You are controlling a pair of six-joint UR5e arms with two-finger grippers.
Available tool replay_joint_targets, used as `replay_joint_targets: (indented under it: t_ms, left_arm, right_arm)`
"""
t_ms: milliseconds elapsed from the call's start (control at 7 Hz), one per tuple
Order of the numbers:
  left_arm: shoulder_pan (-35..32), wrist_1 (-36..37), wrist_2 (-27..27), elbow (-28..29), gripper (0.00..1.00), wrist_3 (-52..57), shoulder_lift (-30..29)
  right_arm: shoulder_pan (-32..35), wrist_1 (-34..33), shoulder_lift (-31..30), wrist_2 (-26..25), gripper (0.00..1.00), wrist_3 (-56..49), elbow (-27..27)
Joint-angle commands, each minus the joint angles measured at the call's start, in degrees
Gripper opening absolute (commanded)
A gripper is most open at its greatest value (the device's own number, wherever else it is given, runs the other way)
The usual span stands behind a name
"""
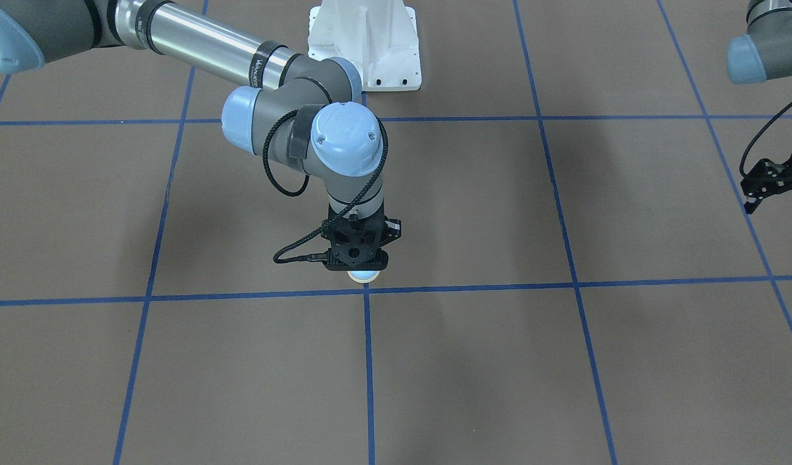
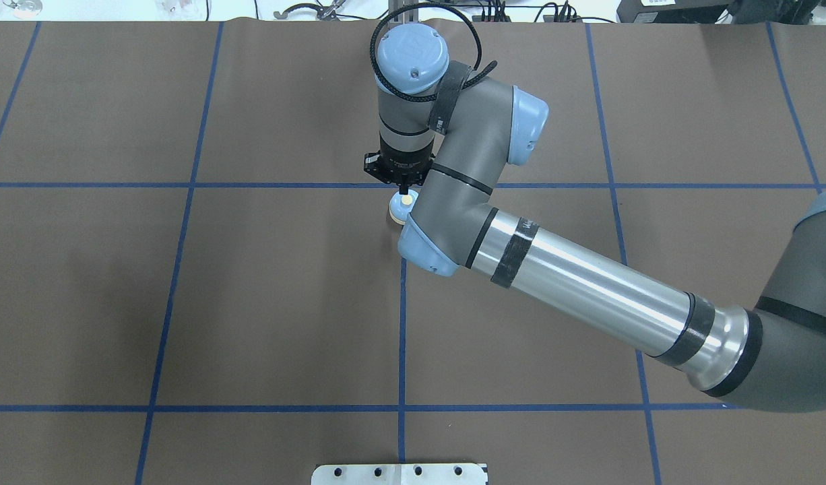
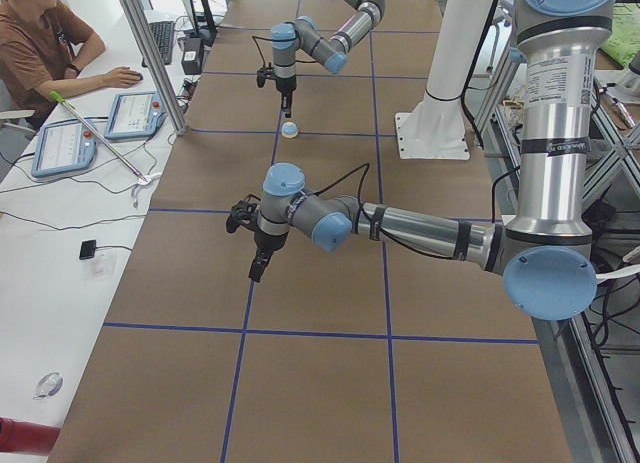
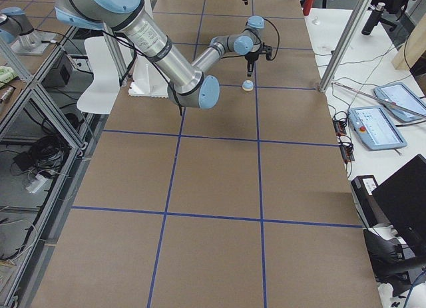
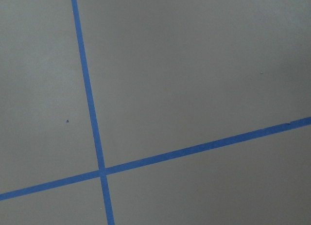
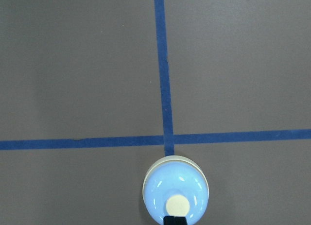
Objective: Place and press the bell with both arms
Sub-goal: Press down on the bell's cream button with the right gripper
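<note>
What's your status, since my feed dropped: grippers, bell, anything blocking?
Right gripper shut, tip poised over bell button. Left gripper well away from bell, open. Bell upright by tape crossing. Nothing seen blocking.

My right gripper (image 1: 359, 261) points straight down over the bell (image 1: 362, 276), hiding all but its light-blue edge. A blue tape crossing (image 1: 367, 289) lies just beside the bell; my left gripper (image 1: 767, 184) hangs well apart from the bell.

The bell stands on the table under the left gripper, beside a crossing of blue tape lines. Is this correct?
Not the left one: the bell stands under the right gripper, as the overhead exterior view shows, where that arm comes in from the right. The rest is correct.
</note>
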Motion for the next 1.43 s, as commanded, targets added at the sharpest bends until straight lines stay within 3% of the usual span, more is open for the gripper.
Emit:
replay_joint_targets:
  t_ms: [0,1286]
  left_arm:
    - [0.0,0.0,0.0,0.1,1.0,0.0,0.0]
    - [0.0,0.0,0.0,0.3,1.0,-0.1,0.0]
  right_arm:
    - [-0.1,1.1,0.6,-1.4,0.0,-0.3,-2.3]
    - [-1.3,3.1,0.6,-2.3,0.0,-0.3,-4.5]
